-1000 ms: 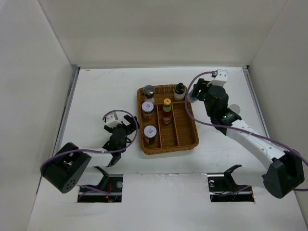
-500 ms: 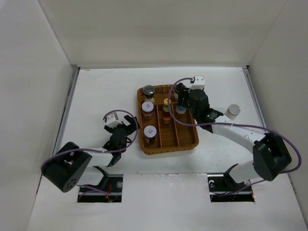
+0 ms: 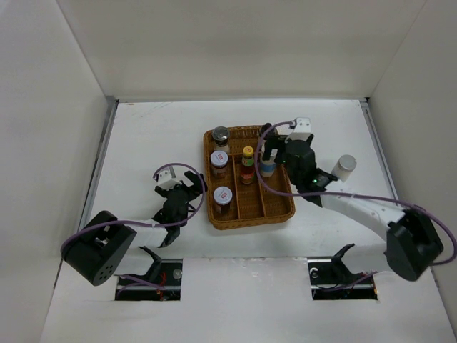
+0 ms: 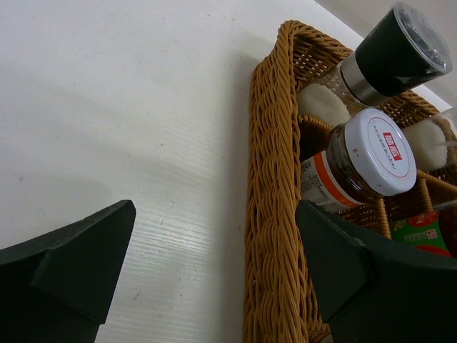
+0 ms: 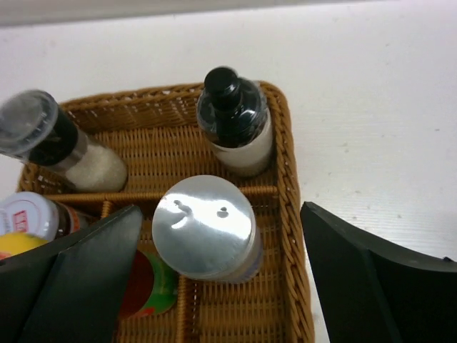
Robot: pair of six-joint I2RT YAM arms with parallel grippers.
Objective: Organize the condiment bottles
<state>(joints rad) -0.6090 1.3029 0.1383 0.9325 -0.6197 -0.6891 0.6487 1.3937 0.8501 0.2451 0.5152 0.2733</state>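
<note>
A tall white blue-labelled silver-capped bottle [image 3: 268, 167] stands in the right compartment of the wicker tray [image 3: 288, 204]. My right gripper [image 3: 270, 154] is open above it, with a finger on each side and gaps showing in the right wrist view [image 5: 220, 214]. The second white bottle [image 3: 343, 165] stands on the table to the right. The grey-capped shaker [image 3: 220, 136], two red-white-lidded jars [image 3: 218, 161] [image 3: 223, 198] and the slim red yellow-capped bottle [image 3: 248, 163] stand in the tray. The black-capped bottle [image 5: 232, 118] stands at the tray's far right corner. My left gripper [image 3: 181, 201] is open and empty beside the tray.
In the left wrist view the tray's left rim [image 4: 268, 179] lies between my open fingers [image 4: 335, 257]; the shaker [image 4: 393, 50] and a jar [image 4: 371, 153] stand beyond it. White walls close in the table on three sides.
My right arm carried the white bottle leftward from beside the tray into its right compartment, and the jaws now stand apart from it. The left arm has not moved.
</note>
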